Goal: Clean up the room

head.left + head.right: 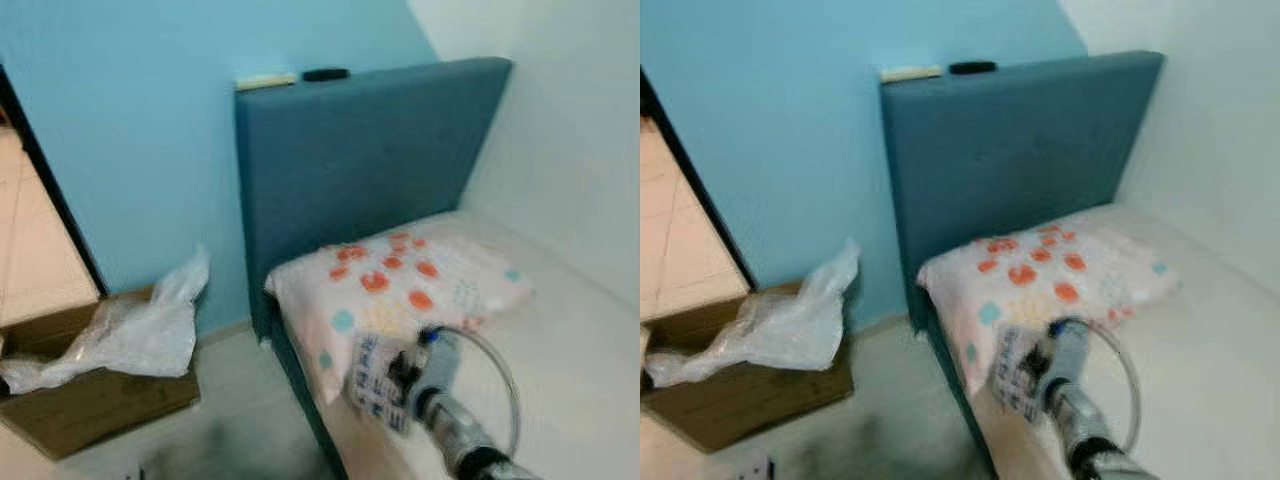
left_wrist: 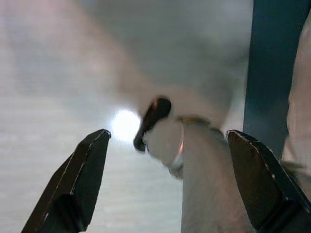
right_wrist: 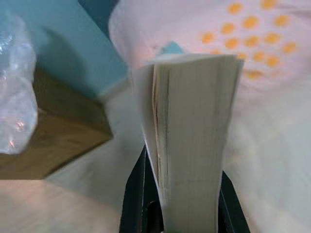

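Presently: right end effector [image 3: 182, 213] clamps a paperback book [image 3: 194, 141] over the spotted pillow [image 1: 400, 285]; left end effector [image 2: 170, 184] gapes. Advisably keep the grip firm.

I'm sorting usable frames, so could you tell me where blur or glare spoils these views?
Left eye view: soft motion blur throughout, the right gripper and its book smeared. Left wrist view: a bright glare spot on the floor, background out of focus, left gripper fingers open. Right wrist view: the book's page edges fairly sharp, pillow soft.
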You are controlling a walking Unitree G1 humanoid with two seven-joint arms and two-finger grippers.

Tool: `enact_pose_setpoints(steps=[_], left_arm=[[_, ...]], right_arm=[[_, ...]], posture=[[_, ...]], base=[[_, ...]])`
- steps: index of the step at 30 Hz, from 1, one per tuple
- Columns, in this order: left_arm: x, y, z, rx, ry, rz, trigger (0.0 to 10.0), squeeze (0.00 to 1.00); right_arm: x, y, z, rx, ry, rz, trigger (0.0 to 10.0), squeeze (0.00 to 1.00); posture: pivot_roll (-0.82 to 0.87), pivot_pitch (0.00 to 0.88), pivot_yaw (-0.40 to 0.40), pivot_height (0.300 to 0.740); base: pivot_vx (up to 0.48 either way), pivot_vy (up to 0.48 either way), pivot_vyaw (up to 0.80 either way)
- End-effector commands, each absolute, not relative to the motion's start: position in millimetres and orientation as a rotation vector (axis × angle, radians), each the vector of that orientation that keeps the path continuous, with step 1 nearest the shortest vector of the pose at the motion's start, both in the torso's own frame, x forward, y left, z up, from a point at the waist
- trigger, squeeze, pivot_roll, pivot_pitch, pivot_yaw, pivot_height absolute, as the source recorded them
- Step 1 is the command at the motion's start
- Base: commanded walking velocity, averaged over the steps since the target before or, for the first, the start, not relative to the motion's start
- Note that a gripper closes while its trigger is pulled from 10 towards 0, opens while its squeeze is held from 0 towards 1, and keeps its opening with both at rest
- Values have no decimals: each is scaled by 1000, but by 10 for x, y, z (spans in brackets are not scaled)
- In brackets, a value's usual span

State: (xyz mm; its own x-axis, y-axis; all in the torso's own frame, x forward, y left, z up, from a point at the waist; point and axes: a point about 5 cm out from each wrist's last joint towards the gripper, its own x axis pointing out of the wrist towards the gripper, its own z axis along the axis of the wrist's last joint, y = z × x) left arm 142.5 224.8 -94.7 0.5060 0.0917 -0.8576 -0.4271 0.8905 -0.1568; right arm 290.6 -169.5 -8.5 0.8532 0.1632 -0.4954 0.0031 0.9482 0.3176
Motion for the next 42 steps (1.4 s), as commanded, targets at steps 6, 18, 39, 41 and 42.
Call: enact_pose_setpoints(steps=[6, 18, 39, 41, 42], left_arm=[[1394, 2234, -962, -348, 1019, 291, 10000, 0], [1373, 2259, -967, -343, 1027, 320, 10000, 0], [1272, 2408, -959, -294, 1032, 307, 10000, 0], [1237, 2462, -953, -291, 1027, 309, 10000, 0], [1208, 2507, -946, -290, 1023, 312, 10000, 0]], right_arm=[[2866, -1819, -110, 320, 554, 49, 10000, 0], [2782, -1852, -197, 530, 579, -64, 10000, 0], [2343, -1988, -551, 708, 752, -406, 10000, 0], [2342, -2024, -544, 741, 727, -434, 10000, 0], [2356, -2056, -527, 779, 697, -455, 10000, 0]], posture=[[-5, 0, -47, 740], [-1, 0, -48, 740], [92, 40, 2, 740], [104, 60, 13, 740], [107, 67, 16, 740]], base=[[0, -236, 0], [0, -134, 0], [0, 0, 0], [0, 0, 0], [0, 0, 0]])
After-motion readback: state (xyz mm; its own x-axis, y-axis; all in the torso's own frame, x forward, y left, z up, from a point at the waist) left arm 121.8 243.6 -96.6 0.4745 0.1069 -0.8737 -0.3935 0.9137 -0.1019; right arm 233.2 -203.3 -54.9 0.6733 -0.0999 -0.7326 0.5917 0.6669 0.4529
